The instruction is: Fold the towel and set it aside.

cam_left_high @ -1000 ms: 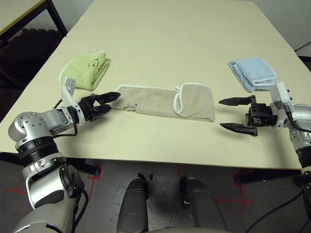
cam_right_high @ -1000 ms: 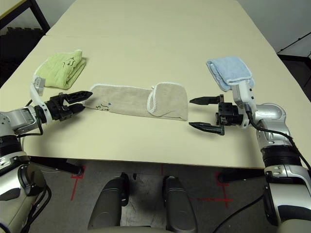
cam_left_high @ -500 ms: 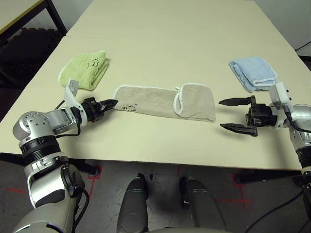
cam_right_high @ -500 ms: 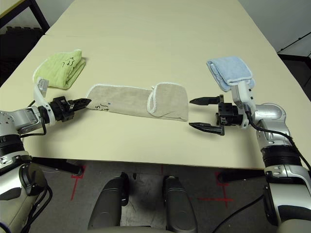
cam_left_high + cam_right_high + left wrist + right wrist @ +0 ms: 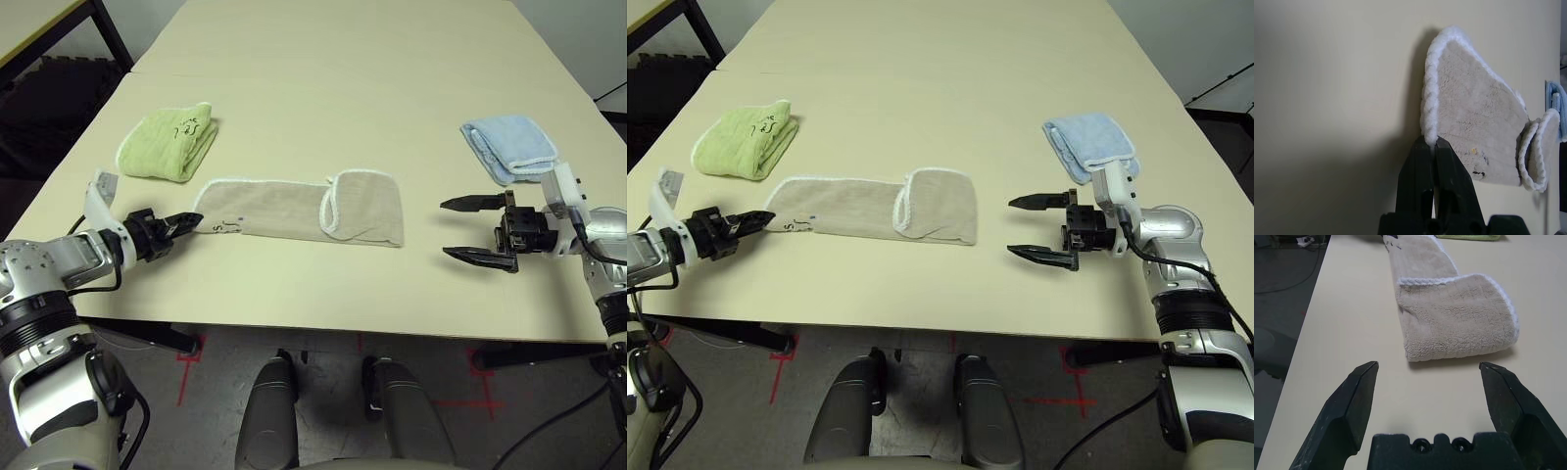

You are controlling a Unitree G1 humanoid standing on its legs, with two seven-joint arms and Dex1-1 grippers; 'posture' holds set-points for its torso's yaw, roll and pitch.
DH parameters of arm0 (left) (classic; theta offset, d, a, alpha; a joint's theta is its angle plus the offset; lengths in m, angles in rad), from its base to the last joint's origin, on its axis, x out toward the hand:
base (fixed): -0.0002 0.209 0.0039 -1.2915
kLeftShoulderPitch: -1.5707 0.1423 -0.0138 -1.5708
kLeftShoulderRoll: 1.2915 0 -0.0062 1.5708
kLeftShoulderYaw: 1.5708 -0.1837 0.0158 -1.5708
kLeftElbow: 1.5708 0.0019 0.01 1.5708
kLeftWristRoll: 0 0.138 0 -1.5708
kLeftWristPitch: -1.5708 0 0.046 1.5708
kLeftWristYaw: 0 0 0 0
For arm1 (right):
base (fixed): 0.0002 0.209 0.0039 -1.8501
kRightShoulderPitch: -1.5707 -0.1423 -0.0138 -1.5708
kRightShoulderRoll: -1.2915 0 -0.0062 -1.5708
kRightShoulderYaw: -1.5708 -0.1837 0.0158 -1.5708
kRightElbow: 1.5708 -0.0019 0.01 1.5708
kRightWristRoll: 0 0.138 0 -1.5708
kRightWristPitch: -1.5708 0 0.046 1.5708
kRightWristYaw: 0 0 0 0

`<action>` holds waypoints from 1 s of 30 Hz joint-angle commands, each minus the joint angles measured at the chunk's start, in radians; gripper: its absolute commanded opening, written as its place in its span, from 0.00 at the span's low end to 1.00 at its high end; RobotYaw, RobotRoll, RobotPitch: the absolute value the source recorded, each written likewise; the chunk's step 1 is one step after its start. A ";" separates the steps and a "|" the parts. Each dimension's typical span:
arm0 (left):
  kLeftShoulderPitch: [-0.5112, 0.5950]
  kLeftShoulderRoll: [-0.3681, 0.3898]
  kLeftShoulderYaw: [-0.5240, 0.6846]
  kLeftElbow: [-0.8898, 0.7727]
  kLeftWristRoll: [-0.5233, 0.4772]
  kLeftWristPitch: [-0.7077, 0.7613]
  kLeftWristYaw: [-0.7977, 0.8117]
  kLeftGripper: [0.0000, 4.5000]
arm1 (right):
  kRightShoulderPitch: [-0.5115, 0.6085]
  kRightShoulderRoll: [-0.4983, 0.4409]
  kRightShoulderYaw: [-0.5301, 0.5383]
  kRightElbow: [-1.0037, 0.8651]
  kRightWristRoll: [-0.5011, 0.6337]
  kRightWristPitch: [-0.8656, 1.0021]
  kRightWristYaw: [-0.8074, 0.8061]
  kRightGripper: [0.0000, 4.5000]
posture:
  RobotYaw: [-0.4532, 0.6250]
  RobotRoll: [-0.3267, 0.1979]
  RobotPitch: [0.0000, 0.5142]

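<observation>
Beige towel dragged toward robot's left since earlier frame, left gripper now pinching its corded left end. Right gripper spread wide, well apart from towel's folded right end. Risk: thin edge grip slipping, or drag undoing fold.

A robot test room or lab rather than a home — a large plain cream table stands on a grey floor marked with red tape crosses, the sort of marks laid down to fix positions. A black cable trails across that floor, and a second table with a black metal frame stands at the left — bare working furniture, with three towels laid out as practice pieces.
</observation>
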 commanded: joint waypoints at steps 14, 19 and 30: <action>-0.166 -0.001 -0.024 -0.084 -0.126 0.065 -0.081 0.01 | -0.022 0.015 -0.001 0.057 -0.025 -0.036 0.000 1.00 | 0.48 0.62 0.31; -0.251 -0.053 -0.087 -0.132 -0.284 0.102 -0.078 0.01 | -0.026 0.013 -0.003 0.085 -0.036 -0.061 -0.007 1.00 | 0.48 0.62 0.31; -0.400 -0.336 -0.209 -0.143 -0.316 0.085 0.093 0.01 | -0.026 0.005 -0.008 0.110 -0.042 -0.079 -0.015 1.00 | 0.47 0.62 0.30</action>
